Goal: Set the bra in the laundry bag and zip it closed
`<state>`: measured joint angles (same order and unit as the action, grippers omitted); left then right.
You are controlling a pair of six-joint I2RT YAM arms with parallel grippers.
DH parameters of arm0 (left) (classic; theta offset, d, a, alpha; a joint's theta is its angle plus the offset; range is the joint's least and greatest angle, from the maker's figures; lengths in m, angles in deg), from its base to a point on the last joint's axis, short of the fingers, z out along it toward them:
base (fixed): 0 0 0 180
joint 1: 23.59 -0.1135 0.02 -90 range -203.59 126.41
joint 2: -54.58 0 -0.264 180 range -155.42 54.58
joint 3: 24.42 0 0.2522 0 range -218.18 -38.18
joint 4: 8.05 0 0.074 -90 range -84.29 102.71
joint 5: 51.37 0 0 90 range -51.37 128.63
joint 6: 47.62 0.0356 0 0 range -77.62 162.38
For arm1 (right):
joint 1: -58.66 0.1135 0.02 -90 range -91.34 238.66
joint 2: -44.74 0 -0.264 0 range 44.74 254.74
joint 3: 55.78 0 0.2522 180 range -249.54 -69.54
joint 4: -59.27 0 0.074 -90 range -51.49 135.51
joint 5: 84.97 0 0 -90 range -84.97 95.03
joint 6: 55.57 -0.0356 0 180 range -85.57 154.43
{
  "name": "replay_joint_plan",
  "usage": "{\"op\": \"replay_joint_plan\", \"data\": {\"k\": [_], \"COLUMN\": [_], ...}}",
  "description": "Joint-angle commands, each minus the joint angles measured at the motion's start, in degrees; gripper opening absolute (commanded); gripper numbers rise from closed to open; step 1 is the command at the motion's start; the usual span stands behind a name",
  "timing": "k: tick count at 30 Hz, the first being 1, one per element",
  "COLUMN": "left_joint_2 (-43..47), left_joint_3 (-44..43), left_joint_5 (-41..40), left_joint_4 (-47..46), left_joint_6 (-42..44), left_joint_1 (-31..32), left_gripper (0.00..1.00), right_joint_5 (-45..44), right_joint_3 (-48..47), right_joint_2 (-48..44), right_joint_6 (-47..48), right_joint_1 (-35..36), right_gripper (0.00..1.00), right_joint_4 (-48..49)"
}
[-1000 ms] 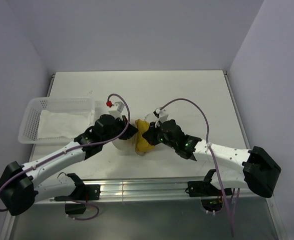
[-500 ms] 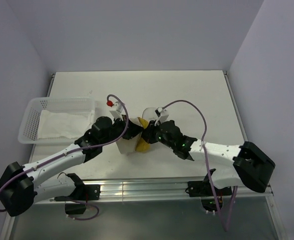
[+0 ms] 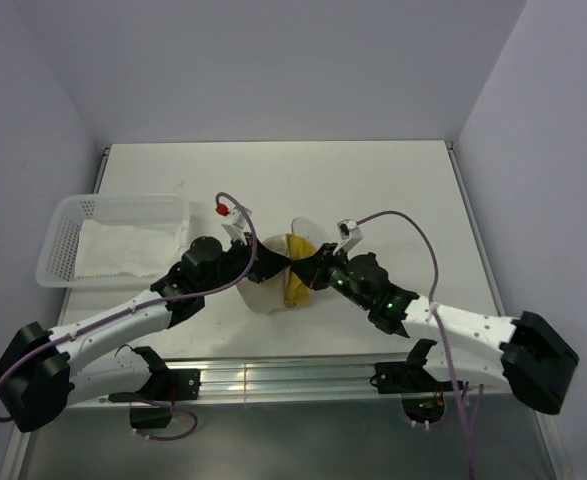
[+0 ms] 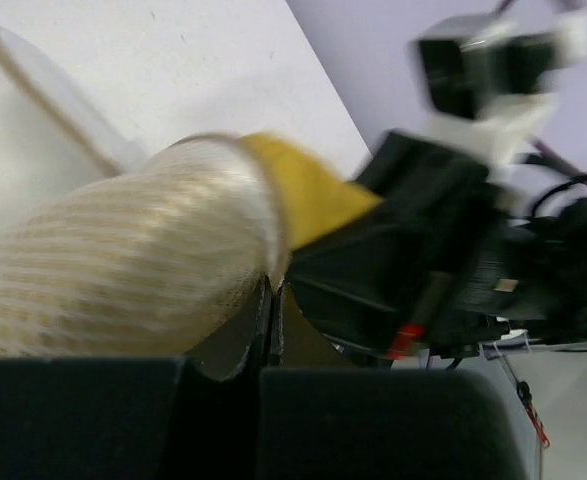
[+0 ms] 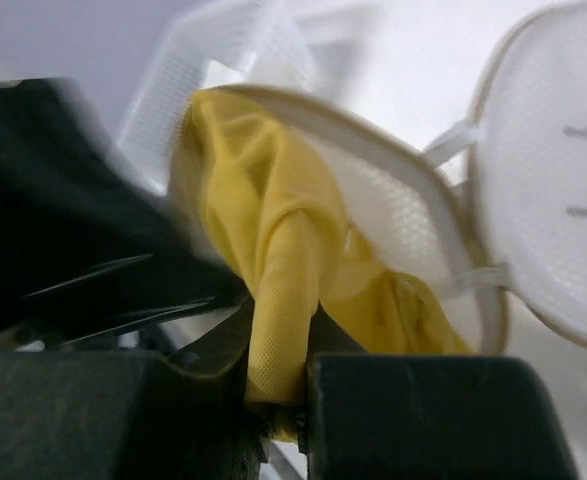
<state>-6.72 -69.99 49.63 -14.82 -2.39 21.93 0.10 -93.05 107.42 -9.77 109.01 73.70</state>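
Mustard-yellow bra (image 5: 278, 270) sits partway in the laundry bag (image 4: 123, 270), approx mid-surface, btwn left arm (image 3: 123, 320) and right arm (image 3: 453, 322). Your right jaws are clamped tight on a fold of the bra. The fabric runs up from them, over the bag's brownish rim and into the mouth. In left wrist view you can see yellow thru the mesh. Your left jaws are pinched closed on the bag's mesh wall right at the rim, w/ no gap showing btwn them. Bag is open: its round lid (image 5: 558, 190) hangs off to one side, joined by thin white strips, zip not done. From the top view both sets of jaws meet at the bag, nearly touching. White basket (image 3: 123, 198) w/ a white cloth (image 3: 123, 248) inside sits on the surface (image 3: 393, 190), well to the left of the bag.
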Motion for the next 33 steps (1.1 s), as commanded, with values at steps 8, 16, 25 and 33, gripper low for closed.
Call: {"op": "replay_joint_plan", "data": {"k": [8, 16, 25, 33], "left_joint_2": [-10.86, -5.15, 4.51, 14.26], "left_joint_3": [-8.45, 6.14, 8.95, 15.28], "left_joint_5": [7.81, 5.7, -1.67, -8.98], "left_joint_4": [-11.71, -19.36, -11.38, -5.22], "left_joint_6": [0.92, -2.86, -0.31, 0.39], "left_joint_1": [3.79, 1.95, 0.98, -1.83], "left_gripper": [0.0, 0.0, 0.0, 0.02], "right_joint_5": [13.28, 6.96, -1.22, -2.19], "right_joint_3": [-2.78, -6.27, -18.84, -22.64], "right_joint_2": [-14.52, -0.73, 17.1, 22.67], "right_joint_6": [8.35, 4.4, 0.09, -1.67], "right_joint_1": [-0.95, -1.13, 2.82, 6.34], "right_gripper": [0.0, 0.0, 0.0, 0.0], "right_joint_4": [-15.36, -7.44, -13.33, -14.12]}}
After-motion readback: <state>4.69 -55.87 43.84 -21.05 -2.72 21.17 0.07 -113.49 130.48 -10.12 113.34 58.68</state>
